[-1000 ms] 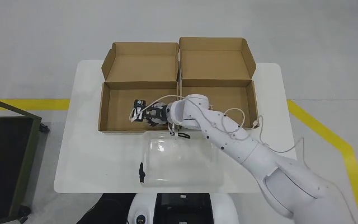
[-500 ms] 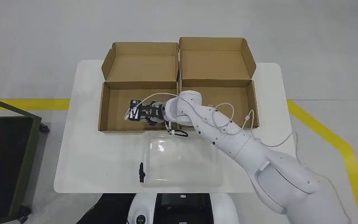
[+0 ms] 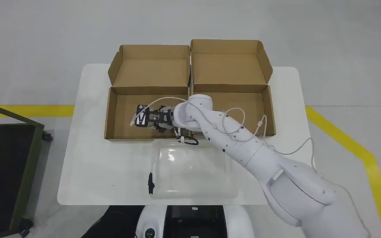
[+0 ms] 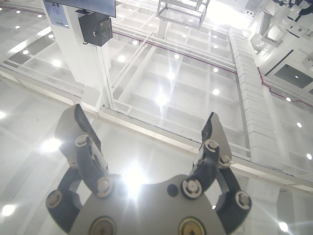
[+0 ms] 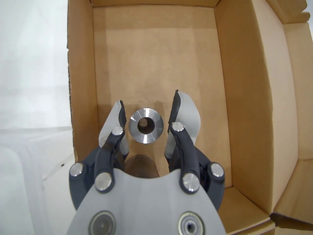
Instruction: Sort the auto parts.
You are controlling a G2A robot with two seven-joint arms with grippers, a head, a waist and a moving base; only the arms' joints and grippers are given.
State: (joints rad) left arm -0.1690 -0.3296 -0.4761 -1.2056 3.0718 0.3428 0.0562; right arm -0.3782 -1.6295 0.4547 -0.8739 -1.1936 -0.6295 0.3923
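Observation:
A shiny metal cylinder with a hole through its middle stands on end on the floor of the left cardboard box. My right gripper is open around it, with a small gap on each side between the pads and the metal. From above, the right arm reaches across into the left box and its gripper sits near the box's middle. My left gripper is open, holds nothing, and points up at a ceiling.
The right cardboard box stands beside the left one, both with lids folded back. A clear plastic bin sits at the table's front. A small black part lies by the bin's left edge.
The right gripper has slid leftward inside the left box, away from the wall shared with the right box.

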